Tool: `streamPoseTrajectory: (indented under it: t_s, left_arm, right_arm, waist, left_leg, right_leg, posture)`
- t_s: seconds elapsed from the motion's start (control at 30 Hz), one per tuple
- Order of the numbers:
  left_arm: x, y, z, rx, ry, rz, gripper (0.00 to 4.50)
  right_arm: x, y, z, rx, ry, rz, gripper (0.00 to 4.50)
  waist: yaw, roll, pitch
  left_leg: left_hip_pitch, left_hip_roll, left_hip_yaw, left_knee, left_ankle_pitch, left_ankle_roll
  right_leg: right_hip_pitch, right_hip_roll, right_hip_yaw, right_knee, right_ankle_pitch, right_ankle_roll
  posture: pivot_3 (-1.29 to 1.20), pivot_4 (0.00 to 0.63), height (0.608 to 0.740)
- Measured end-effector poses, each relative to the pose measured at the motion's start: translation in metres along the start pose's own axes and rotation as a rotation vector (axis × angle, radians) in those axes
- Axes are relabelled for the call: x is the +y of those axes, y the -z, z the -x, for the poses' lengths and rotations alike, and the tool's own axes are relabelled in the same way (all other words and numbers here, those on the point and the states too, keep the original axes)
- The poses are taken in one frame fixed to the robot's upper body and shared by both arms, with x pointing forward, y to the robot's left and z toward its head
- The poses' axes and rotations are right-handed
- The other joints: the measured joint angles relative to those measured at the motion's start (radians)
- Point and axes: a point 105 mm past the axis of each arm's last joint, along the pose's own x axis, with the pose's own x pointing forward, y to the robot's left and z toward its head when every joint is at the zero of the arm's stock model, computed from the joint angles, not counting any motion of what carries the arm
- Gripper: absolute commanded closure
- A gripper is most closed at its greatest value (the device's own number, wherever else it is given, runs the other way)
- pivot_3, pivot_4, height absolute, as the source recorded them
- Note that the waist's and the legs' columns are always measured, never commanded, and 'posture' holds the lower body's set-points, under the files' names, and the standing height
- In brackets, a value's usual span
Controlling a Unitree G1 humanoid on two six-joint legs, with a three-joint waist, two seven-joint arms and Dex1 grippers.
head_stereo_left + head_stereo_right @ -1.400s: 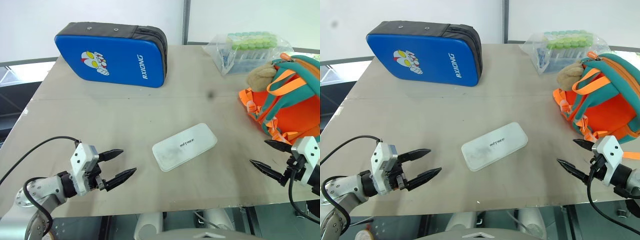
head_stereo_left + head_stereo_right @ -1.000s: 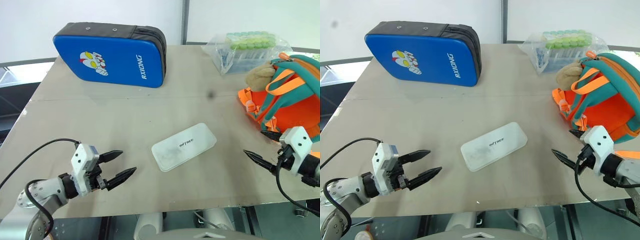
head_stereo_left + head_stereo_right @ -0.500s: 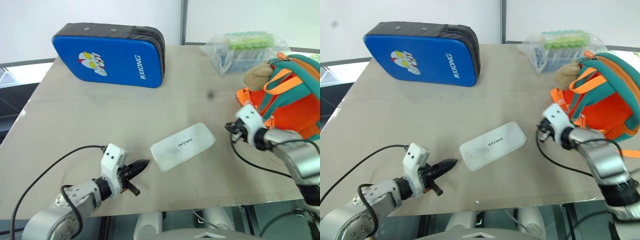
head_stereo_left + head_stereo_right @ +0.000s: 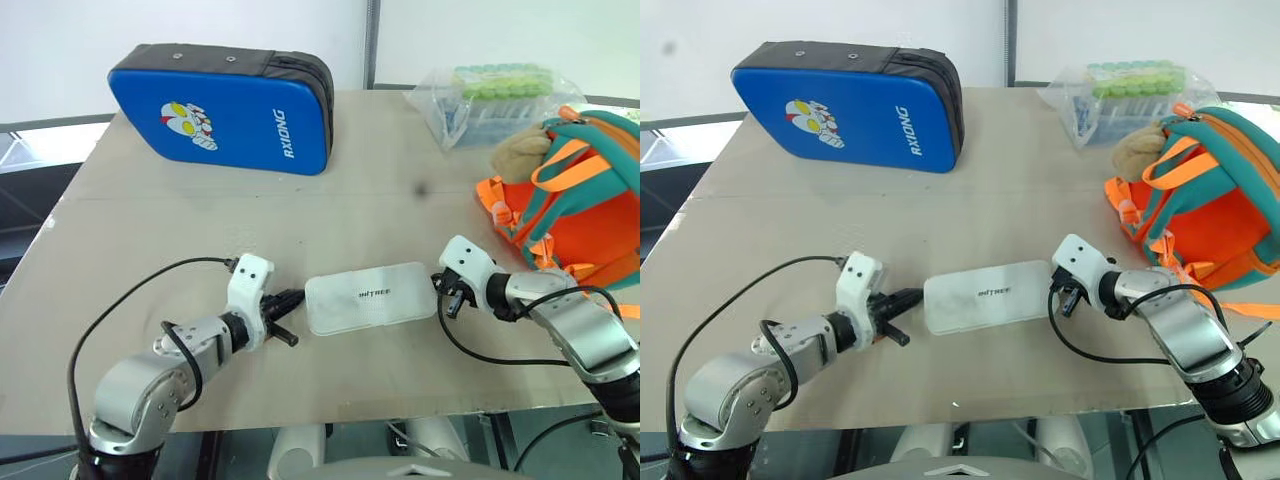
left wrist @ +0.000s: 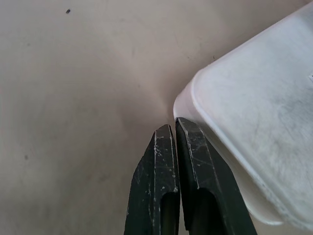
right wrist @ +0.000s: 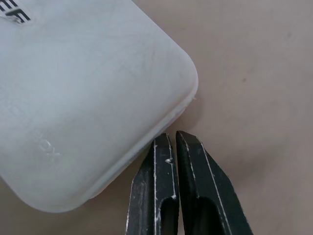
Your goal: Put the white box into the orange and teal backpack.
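white box (image 4: 371,297): flat on bench (image 4: 200,215), centre-near, now turned level versus its earlier slant | left gripper (image 4: 293,299): jaws together, was apart, moved in to box's left end | right gripper (image 4: 441,286): jaws together, at box's right end | backpack (image 4: 575,200): far right, unmoved

The white box (image 4: 371,297), flat with rounded corners and small dark lettering, is lying lengthwise on the desk (image 4: 200,225) at lower centre. The orange and teal backpack (image 4: 585,205) is sitting at the right edge, straps trailing.
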Motion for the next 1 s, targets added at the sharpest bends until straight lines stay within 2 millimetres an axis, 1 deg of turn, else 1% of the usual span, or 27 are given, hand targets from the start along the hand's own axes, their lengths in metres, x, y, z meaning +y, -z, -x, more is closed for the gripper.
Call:
streamPoseTrajectory:
  t_s: [0.03, 0.1, 0.13, 0.17, 0.2, 0.23, 0.27, 0.3, 0.33, 0.37, 0.43, 0.47, 0.53, 0.6, 0.63, 0.7, 0.73, 0.87, 0.93, 0.97, 1.0]
  left_arm:
    - [0.002, -0.001, 0.000, 0.003, 0.009, -0.001, 4.13]
    - [0.011, 0.001, 0.006, 0.031, 0.048, 0.023, 3.62]
    - [0.017, 0.003, 0.009, 0.050, 0.055, 0.036, 3.23]
    - [0.026, 0.002, 0.016, 0.067, 0.069, 0.043, 2.73]
    - [0.039, -0.001, 0.024, 0.083, 0.056, 0.054, 2.19]
    - [0.051, -0.004, 0.032, 0.093, 0.028, 0.065, 1.75]
    - [0.058, -0.005, 0.037, 0.099, 0.013, 0.077, 1.44]
    - [0.068, -0.008, 0.045, 0.114, -0.001, 0.108, 0.89]
    - [0.070, -0.009, 0.050, 0.119, 0.008, 0.140, 0.40]
    - [0.066, -0.010, 0.054, 0.130, 0.062, 0.215, 0.04]
    - [0.055, -0.012, 0.059, 0.164, 0.160, 0.328, 0.04]
    - [0.046, -0.015, 0.061, 0.190, 0.241, 0.423, 0.04]
    - [0.033, -0.019, 0.061, 0.199, 0.349, 0.519, 0.04]
    - [0.018, -0.015, 0.057, 0.227, 0.438, 0.588, 0.04]
    - [0.009, -0.010, 0.051, 0.232, 0.467, 0.620, 0.04]
    - [-0.002, 0.001, 0.038, 0.254, 0.487, 0.655, 0.04]
    - [-0.013, 0.007, 0.029, 0.258, 0.508, 0.680, 0.04]
    - [-0.019, 0.005, 0.019, 0.239, 0.484, 0.683, 0.04]
    - [-0.023, 0.005, 0.014, 0.222, 0.477, 0.697, 0.04]
    - [-0.026, 0.004, 0.010, 0.208, 0.476, 0.710, 0.04]
    - [-0.026, 0.004, 0.009, 0.205, 0.477, 0.713, 0.04]
  right_arm:
    - [0.002, 0.000, 0.000, -0.002, 0.006, -0.008, 4.49]
    - [0.007, 0.001, 0.000, -0.009, 0.025, -0.028, 4.50]
    - [0.007, 0.001, 0.000, -0.011, 0.040, -0.031, 4.50]
    - [0.008, 0.003, 0.001, -0.011, 0.051, -0.035, 4.50]
    - [0.007, 0.003, 0.002, -0.010, 0.062, -0.039, 4.50]
    - [0.006, 0.004, 0.003, -0.008, 0.069, -0.044, 4.50]
    - [0.005, 0.004, 0.004, -0.008, 0.074, -0.047, 4.50]
    - [0.004, 0.005, 0.005, -0.007, 0.084, -0.052, 4.50]
    - [0.003, 0.006, 0.005, -0.005, 0.090, -0.056, 4.50]
    - [0.003, 0.005, 0.006, -0.005, 0.094, -0.058, 4.50]
    - [0.003, 0.004, 0.007, -0.009, 0.095, -0.058, 4.50]
    - [0.003, 0.003, 0.008, -0.011, 0.095, -0.059, 4.50]
    - [0.005, 0.002, 0.009, -0.018, 0.088, -0.054, 4.50]
    - [0.008, -0.001, 0.010, -0.028, 0.079, -0.048, 4.50]
    - [0.010, -0.001, 0.010, -0.028, 0.072, -0.051, 4.50]
    - [0.011, 0.000, 0.010, -0.022, 0.063, -0.059, 4.50]
    - [0.015, 0.000, 0.008, -0.017, 0.047, -0.057, 4.50]
    - [0.023, -0.005, 0.002, -0.019, 0.002, -0.036, 4.50]
    - [0.030, -0.011, -0.005, -0.037, -0.032, -0.027, 4.50]
    - [0.035, -0.015, -0.012, -0.048, -0.063, -0.024, 4.50]
    - [0.036, -0.015, -0.013, -0.048, -0.066, -0.024, 4.50]
  waist:
    - [-0.003, 0.000, 0.000]
    - [-0.010, 0.000, 0.000]
    - [-0.012, 0.000, 0.000]
    - [-0.013, -0.001, 0.000]
    - [-0.013, -0.001, 0.000]
    - [-0.012, -0.001, 0.000]
    - [-0.012, 0.000, 0.000]
    - [-0.011, -0.001, 0.000]
    - [-0.011, 0.000, 0.000]
    - [-0.010, 0.000, 0.001]
    - [-0.008, -0.001, 0.001]
    - [-0.007, -0.001, 0.001]
    - [-0.008, -0.001, 0.001]
    - [-0.011, -0.001, 0.001]
    - [-0.013, -0.001, 0.001]
    - [-0.012, -0.001, 0.001]
    - [-0.011, -0.002, 0.000]
    - [-0.010, -0.002, -0.001]
    - [-0.009, -0.002, -0.001]
    - [-0.009, -0.003, -0.001]
    - [-0.008, -0.003, -0.001]
  left_leg:
    - [0.000, 0.000, 0.000, 0.000, 0.000, 0.000]
    - [0.000, 0.001, 0.000, 0.000, 0.000, 0.000]
    - [0.000, 0.001, 0.000, -0.001, 0.000, 0.000]
    - [0.000, 0.001, 0.000, -0.001, 0.000, 0.000]
    - [0.000, 0.001, 0.000, -0.001, 0.000, 0.000]
    - [0.000, 0.001, 0.000, -0.001, 0.000, 0.000]
    - [0.000, 0.001, 0.000, -0.001, 0.000, 0.000]
    - [-0.001, 0.001, 0.000, -0.001, 0.000, 0.000]
    - [-0.001, 0.001, -0.001, -0.001, 0.000, 0.000]
    - [-0.001, 0.001, -0.001, -0.001, 0.000, 0.000]
    - [-0.001, 0.000, -0.002, -0.001, 0.000, 0.000]
    - [-0.001, 0.000, -0.002, 0.000, 0.000, 0.000]
    - [-0.001, 0.000, -0.003, 0.000, 0.000, 0.000]
    - [-0.001, 0.000, -0.003, -0.001, 0.000, 0.000]
    - [0.000, 0.000, -0.003, -0.001, 0.000, 0.000]
    - [-0.001, 0.000, -0.003, -0.001, 0.000, 0.000]
    - [-0.001, 0.000, -0.004, -0.001, 0.000, 0.000]
    - [0.001, 0.000, -0.004, -0.001, 0.000, 0.000]
    - [0.002, 0.000, -0.004, 0.000, 0.000, 0.000]
    - [0.002, 0.000, -0.004, 0.001, 0.000, 0.000]
    - [0.002, 0.000, -0.004, 0.001, 0.000, 0.000]
  right_leg:
    - [0.000, 0.000, 0.000, 0.000, 0.000, 0.000]
    - [0.000, 0.000, 0.000, 0.000, 0.000, 0.000]
    - [-0.001, 0.000, 0.001, 0.000, 0.000, 0.000]
    - [-0.001, 0.000, 0.000, 0.000, 0.000, 0.000]
    - [-0.001, 0.000, 0.000, 0.000, 0.000, 0.000]
    - [-0.001, 0.000, 0.000, 0.000, 0.000, 0.000]
    - [-0.001, 0.000, 0.000, 0.000, 0.000, 0.000]
    - [-0.001, 0.000, 0.000, 0.000, -0.001, 0.001]
    - [-0.001, -0.001, 0.000, -0.001, -0.001, 0.001]
    - [-0.001, -0.002, 0.000, -0.001, -0.001, 0.002]
    - [-0.001, -0.003, 0.000, -0.001, -0.002, 0.004]
    - [-0.001, -0.003, 0.000, -0.001, -0.002, 0.004]
    - [-0.001, -0.003, 0.000, -0.001, -0.002, 0.004]
    - [-0.001, -0.003, 0.001, -0.001, -0.001, 0.003]
    - [-0.001, -0.003, 0.001, 0.000, 0.000, 0.001]
    - [-0.001, -0.003, 0.001, 0.000, 0.000, 0.001]
    - [-0.001, -0.003, 0.001, 0.000, 0.000, 0.001]
    - [0.000, -0.003, 0.001, 0.001, 0.000, 0.000]
    - [0.000, -0.003, 0.001, 0.001, 0.000, 0.000]
    - [0.001, -0.003, 0.001, 0.001, 0.000, 0.000]
    - [0.001, -0.003, 0.001, 0.001, 0.000, 0.000]
  posture:
    - [0.00, 0.150, 0.740]
    - [0.00, 0.150, 0.740]
    - [0.00, 0.150, 0.740]
    - [0.00, 0.150, 0.740]
    - [0.00, 0.150, 0.740]
    - [0.00, 0.150, 0.740]
    - [0.00, 0.150, 0.740]
    - [0.00, 0.150, 0.740]
    - [0.00, 0.150, 0.740]
    - [0.00, 0.150, 0.740]
    - [0.00, 0.150, 0.740]
    - [0.00, 0.150, 0.740]
    - [0.00, 0.150, 0.740]
    - [0.00, 0.150, 0.740]
    - [0.00, 0.150, 0.740]
    - [0.00, 0.150, 0.740]
    - [0.00, 0.150, 0.740]
    - [0.00, 0.150, 0.740]
    - [0.00, 0.150, 0.740]
    - [0.00, 0.150, 0.740]
    - [0.00, 0.150, 0.740]
